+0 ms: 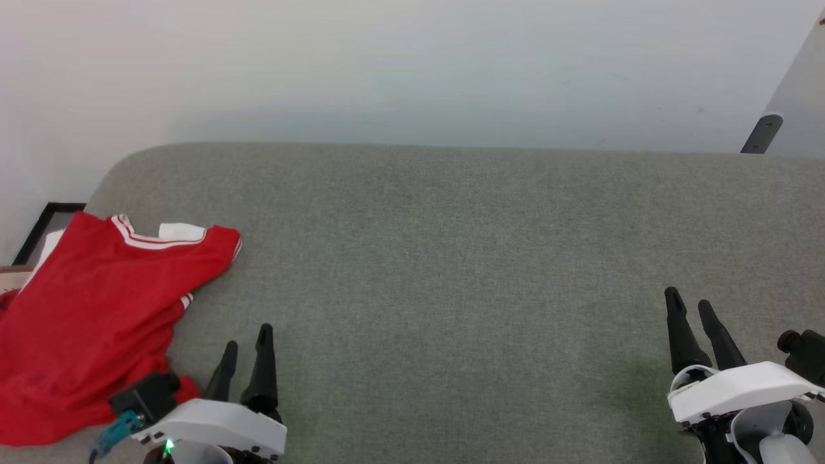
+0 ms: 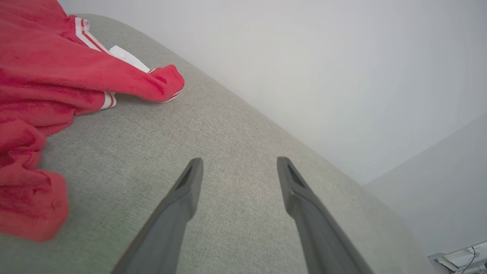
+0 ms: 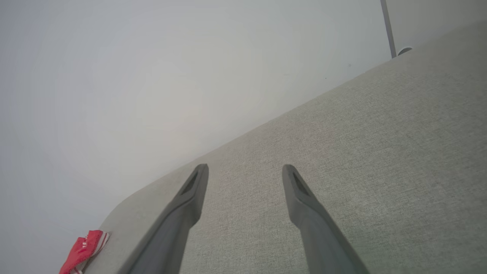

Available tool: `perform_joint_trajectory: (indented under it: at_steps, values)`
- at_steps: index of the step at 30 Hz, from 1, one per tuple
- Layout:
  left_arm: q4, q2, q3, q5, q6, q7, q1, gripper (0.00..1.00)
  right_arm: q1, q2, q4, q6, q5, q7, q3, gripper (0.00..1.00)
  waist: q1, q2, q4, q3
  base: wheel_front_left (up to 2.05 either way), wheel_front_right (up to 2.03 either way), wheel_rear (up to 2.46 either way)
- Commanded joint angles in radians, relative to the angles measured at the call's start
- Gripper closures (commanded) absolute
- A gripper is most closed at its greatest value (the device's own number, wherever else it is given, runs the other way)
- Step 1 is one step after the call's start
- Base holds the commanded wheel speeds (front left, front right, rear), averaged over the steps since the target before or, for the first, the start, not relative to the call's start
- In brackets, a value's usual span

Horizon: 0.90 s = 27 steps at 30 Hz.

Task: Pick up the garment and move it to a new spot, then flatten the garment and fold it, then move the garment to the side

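Grey upholstered surface (image 1: 451, 258) before a pale wall; the garment (image 1: 97, 309) lies crumpled at its left edge, just beside the left gripper (image 1: 247, 336), which like the far-off right gripper (image 1: 688, 298) has fingers spread and empty, so every step seems undone.

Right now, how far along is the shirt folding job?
Nothing looks done: the red shirt lies rumpled and unfolded at the left edge of the grey cushion. Nothing is in hand: the left pincer is open beside the shirt, and the right pincer is open far off over bare cushion. Left to do: picking it up, moving, flattening, folding, setting aside.
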Motion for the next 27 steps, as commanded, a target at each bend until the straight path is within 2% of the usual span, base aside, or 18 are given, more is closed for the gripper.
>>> perform_joint_trajectory:
  at_steps: [1, 9, 27]
  values:
    - [-0.010, 0.009, -0.006, 0.033, 0.008, -0.009, -0.025, 0.00, -0.029, -0.002, -0.009, 0.000, -0.043, -0.011, -0.001, 0.00, 0.0000, 0.0000, 0.000, 0.001, 0.00, 0.00, 0.00]
    - [0.000, 0.013, -0.025, 0.124, 0.032, -0.033, -0.029, 0.00, -0.040, 0.007, -0.001, 0.001, -0.183, -0.034, -0.006, 0.00, 0.0000, 0.0000, -0.002, 0.005, 0.00, 0.00, 0.00]
    - [-0.008, 0.022, -0.069, 0.310, 0.067, -0.081, -0.026, 0.00, -0.041, 0.016, 0.007, 0.001, -0.374, -0.082, -0.016, 0.00, 0.0000, 0.0000, 0.001, 0.009, 0.00, 0.00, 0.00]
